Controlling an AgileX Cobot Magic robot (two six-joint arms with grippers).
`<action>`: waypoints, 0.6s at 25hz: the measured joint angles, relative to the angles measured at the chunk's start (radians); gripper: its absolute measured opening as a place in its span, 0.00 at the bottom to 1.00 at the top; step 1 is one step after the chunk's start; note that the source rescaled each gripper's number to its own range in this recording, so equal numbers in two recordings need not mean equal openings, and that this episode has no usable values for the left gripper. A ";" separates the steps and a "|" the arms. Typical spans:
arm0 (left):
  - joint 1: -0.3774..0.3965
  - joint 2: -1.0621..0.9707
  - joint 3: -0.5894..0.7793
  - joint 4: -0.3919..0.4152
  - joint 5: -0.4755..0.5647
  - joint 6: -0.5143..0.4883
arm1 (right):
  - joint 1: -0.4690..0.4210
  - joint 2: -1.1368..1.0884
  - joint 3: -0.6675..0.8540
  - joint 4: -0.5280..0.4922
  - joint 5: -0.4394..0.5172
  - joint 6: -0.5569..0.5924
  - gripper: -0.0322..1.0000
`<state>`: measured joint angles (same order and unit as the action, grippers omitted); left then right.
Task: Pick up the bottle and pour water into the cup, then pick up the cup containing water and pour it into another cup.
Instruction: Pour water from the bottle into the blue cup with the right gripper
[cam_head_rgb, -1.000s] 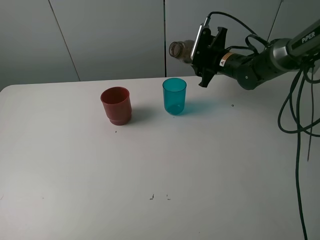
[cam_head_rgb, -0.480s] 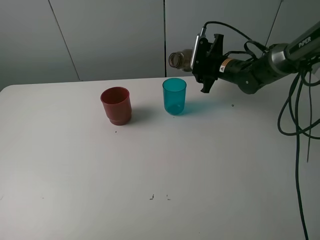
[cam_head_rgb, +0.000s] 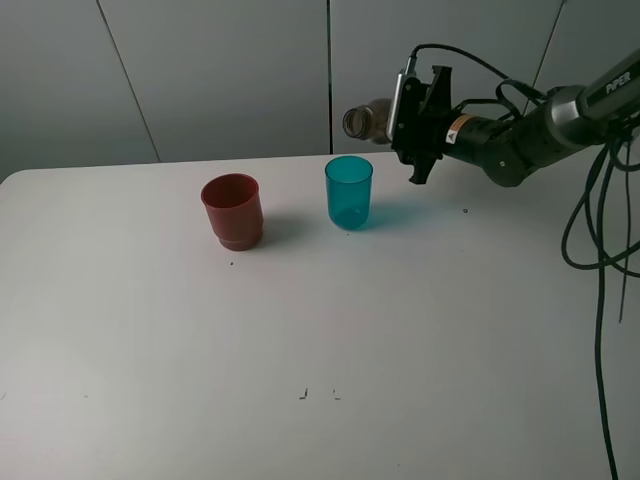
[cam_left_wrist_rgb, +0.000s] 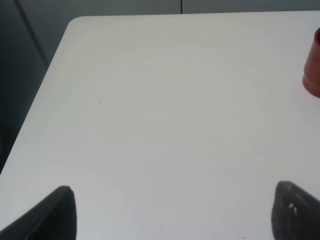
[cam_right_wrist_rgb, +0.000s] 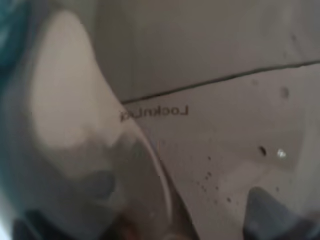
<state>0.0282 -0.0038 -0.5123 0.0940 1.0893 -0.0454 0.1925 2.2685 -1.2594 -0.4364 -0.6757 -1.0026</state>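
right end effector (cam_head_rgb: 410, 120): clamped on the bottle (cam_head_rgb: 362, 118), raised over the counter (cam_head_rgb: 300, 330) | bottle: tipped almost level, open mouth pointing to the left arm's side, seemingly a little above and behind the teal cup (cam_head_rgb: 348, 192) | teal cup: upright, near the red cup (cam_head_rgb: 233, 211), apart | left end effector (cam_left_wrist_rgb: 170, 217): fingers wide apart, low over the counter

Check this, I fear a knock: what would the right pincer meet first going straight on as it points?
Probably nothing: the right pincer, shut on the bottle, points roughly level above the cup; the way looks free, though depth is unclear.
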 joint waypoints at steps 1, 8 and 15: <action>0.000 0.000 0.000 0.000 0.000 0.000 | -0.001 0.000 0.000 0.000 0.000 -0.008 0.03; 0.000 0.000 0.000 0.000 0.000 0.000 | -0.001 0.000 0.000 -0.023 0.000 -0.092 0.03; 0.000 0.000 0.000 0.000 0.000 0.000 | -0.001 0.000 0.000 -0.025 0.000 -0.170 0.03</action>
<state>0.0282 -0.0038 -0.5123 0.0940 1.0893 -0.0454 0.1913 2.2685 -1.2594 -0.4617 -0.6757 -1.1722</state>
